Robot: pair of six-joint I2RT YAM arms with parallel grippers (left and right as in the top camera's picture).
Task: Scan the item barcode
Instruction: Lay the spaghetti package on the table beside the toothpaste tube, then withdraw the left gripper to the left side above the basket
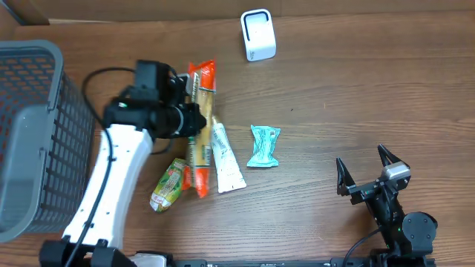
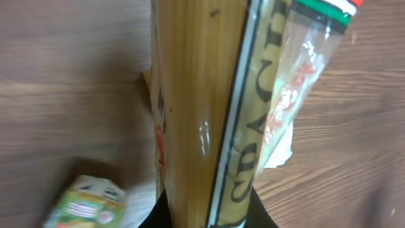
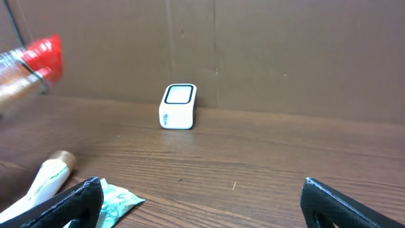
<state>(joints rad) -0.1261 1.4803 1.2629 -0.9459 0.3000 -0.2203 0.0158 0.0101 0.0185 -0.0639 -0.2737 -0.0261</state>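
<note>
left gripper point(image 1: 194, 119): clamped shut on the spaghetti packet point(image 1: 200, 100), gripping it partway along its length. In the left wrist view the dark fingers point(image 2: 159, 215) sit on either side of it at the bottom of the shot

spaghetti packet: the long clear bag of pasta in the left-middle of the table point(image 1: 334, 89), running roughly front to back with its red end pointing at the back edge. From the right wrist cam that red end point(image 3: 44, 57) looks up off the wood, against the cardboard wall point(image 3: 285, 57). Can't tell if the other end is resting on anything, and no barcode is readable from any angle

right gripper point(image 1: 367, 174): jaws spread wide with nothing between them, parked at the front right, well away from everything. Both black fingers point(image 3: 69, 206) show at the bottom corners of its own cam

barcode scanner point(image 1: 257, 35): little white box standing near the back edge, right of the spaghetti's red end and well apart from it. It's also dead centre in the right wrist view point(image 3: 178, 106)

white tube point(image 1: 225, 159): lying flat just right of the packet, cap end toward the back

teal packet point(image 1: 263, 146): crinkly little thing, right of the tube, near it but not touching

green pouch point(image 1: 169, 185): on the table to the front left of the spaghetti, next to the white arm

grey basket point(image 1: 37, 126): mesh one at the far left edge, partly cut off
</note>
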